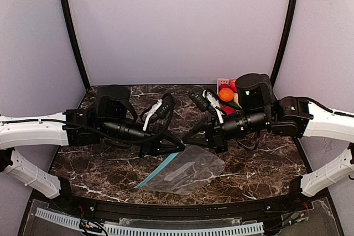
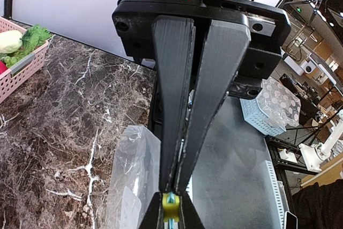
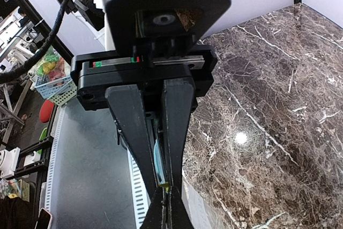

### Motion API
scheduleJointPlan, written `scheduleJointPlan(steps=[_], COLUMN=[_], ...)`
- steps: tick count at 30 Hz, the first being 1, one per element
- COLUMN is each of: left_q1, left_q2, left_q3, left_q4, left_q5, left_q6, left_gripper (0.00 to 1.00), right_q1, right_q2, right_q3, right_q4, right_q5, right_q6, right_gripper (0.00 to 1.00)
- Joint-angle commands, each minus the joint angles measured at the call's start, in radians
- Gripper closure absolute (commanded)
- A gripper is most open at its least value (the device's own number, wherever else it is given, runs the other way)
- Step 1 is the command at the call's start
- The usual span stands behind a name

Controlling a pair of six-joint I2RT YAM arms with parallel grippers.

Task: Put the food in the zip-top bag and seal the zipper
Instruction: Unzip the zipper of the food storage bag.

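The left arm reaches in from the left edge, low over the dark marbled worktop. Its left hand has its two fingers pressed almost together, and a small yellow-green piece of the zipper is pinched between the tips. Crinkled clear film lies just left of the fingers in the wrist view. The zip-top bag hangs from the hands over the near middle of the worktop, between the two arms. Its teal-blue strip runs diagonally along its left edge, up to where the two hands meet, and a whitish patch shows through the plastic. The right hand comes in from the other side and is clamped shut, with a short length of the teal-blue strip caught between its fingers. Both hands hold the same upper end of the bag's mouth, very near each other. At the rear right stands a pink basket, well apart from the bag and partly hidden by the right arm from above. It holds the food: a pale gourd beside a leafy green vegetable, with an orange ball among other red pieces.
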Motion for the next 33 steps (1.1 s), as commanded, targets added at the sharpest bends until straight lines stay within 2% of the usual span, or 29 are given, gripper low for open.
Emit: scheduleJointPlan(steps=[1, 33], left_q1=[0.005, 0.006], left_q2=[-0.009, -0.018], left_q3=[-0.015, -0.042], left_q4=[0.016, 0.024], left_q5=[-0.007, -0.014], left_q6=[-0.011, -0.019], left_gripper=[0.99, 0.99], right_q1=[-0.005, -0.006], right_q2=[-0.032, -0.056], right_q3=[-0.027, -0.041], right_q4=[0.028, 0.031], right_q5=[0.036, 0.178], right_q6=[-0.003, 0.032], right_gripper=[1.00, 1.00])
